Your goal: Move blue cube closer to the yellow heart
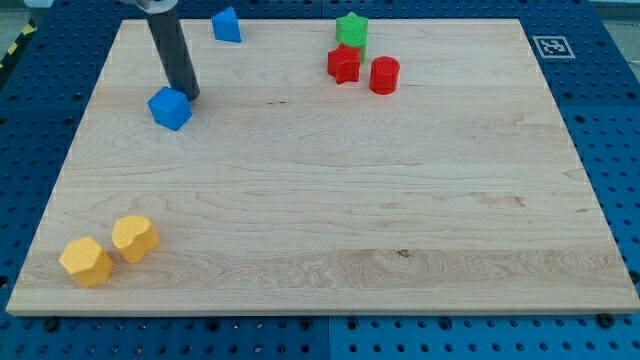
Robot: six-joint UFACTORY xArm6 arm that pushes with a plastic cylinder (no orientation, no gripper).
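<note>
The blue cube lies near the board's upper left. My tip stands just to its upper right, touching or almost touching it. The yellow heart lies near the lower left corner, far below the cube. A yellow hexagon block sits just left of the heart.
A second blue block sits at the top edge, right of the rod. A green star, a red star and a red cylinder cluster at the upper middle. The wooden board rests on a blue pegboard table.
</note>
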